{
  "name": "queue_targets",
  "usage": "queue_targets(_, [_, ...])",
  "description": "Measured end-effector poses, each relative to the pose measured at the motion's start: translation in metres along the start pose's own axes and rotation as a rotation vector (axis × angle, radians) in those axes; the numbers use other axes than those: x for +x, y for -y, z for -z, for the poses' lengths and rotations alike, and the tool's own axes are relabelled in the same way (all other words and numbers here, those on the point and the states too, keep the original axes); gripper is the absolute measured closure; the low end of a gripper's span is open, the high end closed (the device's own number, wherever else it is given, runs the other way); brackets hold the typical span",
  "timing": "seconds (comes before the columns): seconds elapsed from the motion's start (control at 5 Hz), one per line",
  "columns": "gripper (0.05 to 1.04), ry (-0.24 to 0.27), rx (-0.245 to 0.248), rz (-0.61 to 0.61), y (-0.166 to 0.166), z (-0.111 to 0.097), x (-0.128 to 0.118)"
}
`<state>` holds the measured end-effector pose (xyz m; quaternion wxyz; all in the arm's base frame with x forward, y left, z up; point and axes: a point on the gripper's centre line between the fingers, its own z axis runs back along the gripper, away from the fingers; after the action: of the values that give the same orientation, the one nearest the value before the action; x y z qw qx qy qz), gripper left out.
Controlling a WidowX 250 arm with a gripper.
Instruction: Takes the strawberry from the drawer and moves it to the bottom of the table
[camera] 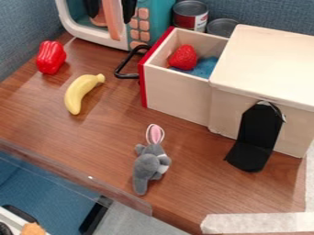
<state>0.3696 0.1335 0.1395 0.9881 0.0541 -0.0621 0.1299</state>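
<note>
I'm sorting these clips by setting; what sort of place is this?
Probably a robot play-kitchen tabletop: there's a teal toy microwave, a yellow toy banana and a wooden drawer holding a strawberry.

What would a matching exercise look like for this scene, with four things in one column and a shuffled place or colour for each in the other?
Things:
1. strawberry
2. banana
3. toy rabbit
4. bell pepper

Places and colours:
A. red, farthest left of the four
B. inside the open drawer
C. yellow
D. grey, nearest of the four to the bottom of the view

Right pairs: 1-B, 2-C, 3-D, 4-A
</note>
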Motion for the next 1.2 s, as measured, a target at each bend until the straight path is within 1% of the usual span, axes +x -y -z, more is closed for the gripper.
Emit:
queue_targets(0.2, [0.084,-0.034,-0.006,0.005,0.004,0.012,-0.002])
queue_targets(0.4, [0.084,-0.028,-0.027,0.107,0.048,0.011,-0.001])
queue_targets(0.6, [0.084,-0.027,-0.039,0.217,0.103,0.011,0.0])
queue_targets(0.8, [0.084,-0.026,-0.054,0.278,0.136,0.014,0.004])
queue_targets(1.0, [0.084,-0.037,-0.027,0.296,0.149,0.025,0.008])
queue_targets(1.2, [0.084,-0.076,0.006,0.305,0.146,0.044,0.008])
